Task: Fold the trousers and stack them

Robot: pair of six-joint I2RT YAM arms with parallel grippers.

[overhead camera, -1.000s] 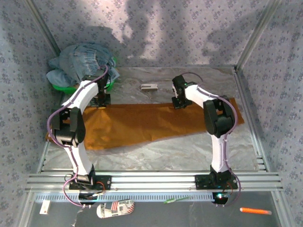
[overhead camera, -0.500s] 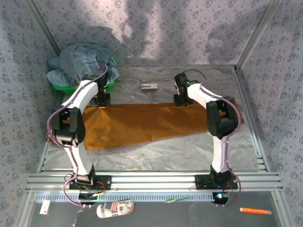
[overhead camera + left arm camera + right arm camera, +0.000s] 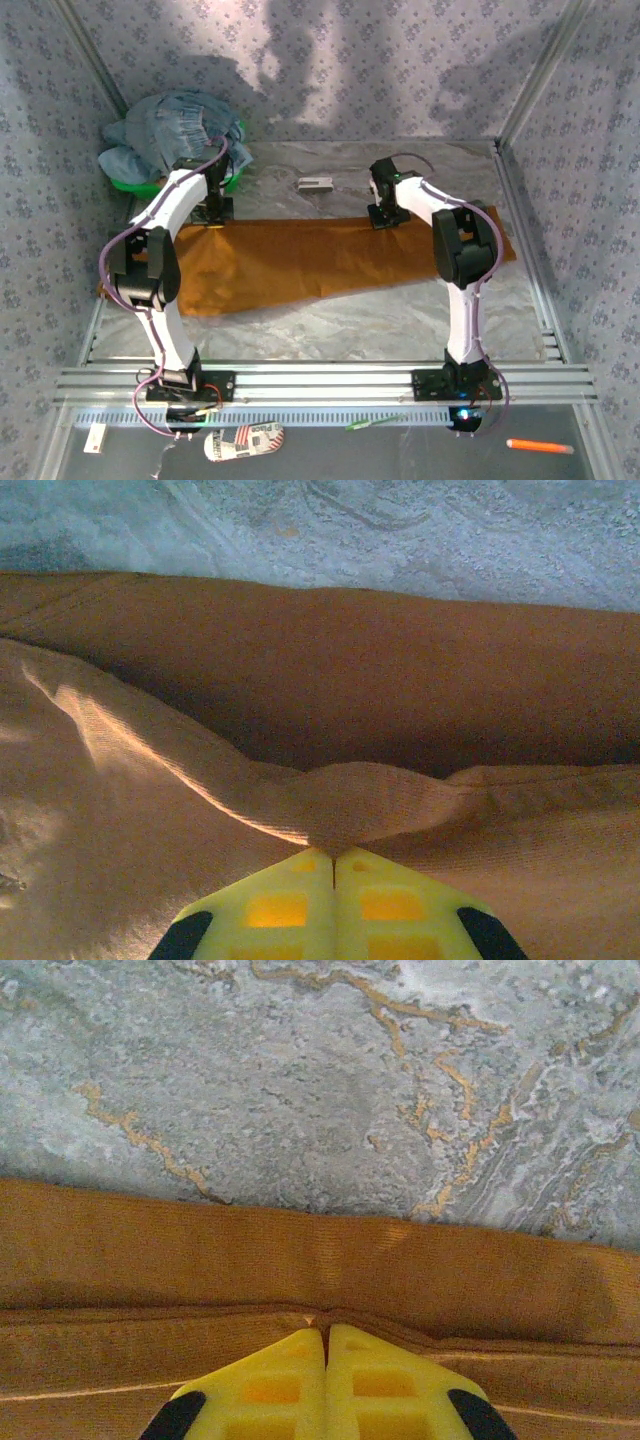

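The ochre-orange trousers (image 3: 320, 262) lie flat and lengthwise across the table. My left gripper (image 3: 213, 213) is at their far edge on the left. In the left wrist view its yellow fingers (image 3: 280, 905) are shut, and a raised ridge of the trousers (image 3: 350, 680) is pinched at the left gripper's (image 3: 333, 854) tips. My right gripper (image 3: 385, 216) sits at the far edge further right. The right wrist view has the right gripper (image 3: 327, 1331) shut on a small pucker along a seam of the trousers (image 3: 300, 1260), just short of the cloth's edge.
A green basket (image 3: 140, 185) heaped with blue-grey clothes (image 3: 175, 130) stands at the back left, close to the left arm. A small pale object (image 3: 316, 184) lies on the marbled table (image 3: 400, 310) behind the trousers. Patterned walls and metal rails enclose the table.
The right gripper shifted slightly right and toward the far edge of the trousers, then settled back down on it. The left arm and the cloth have hardly moved.
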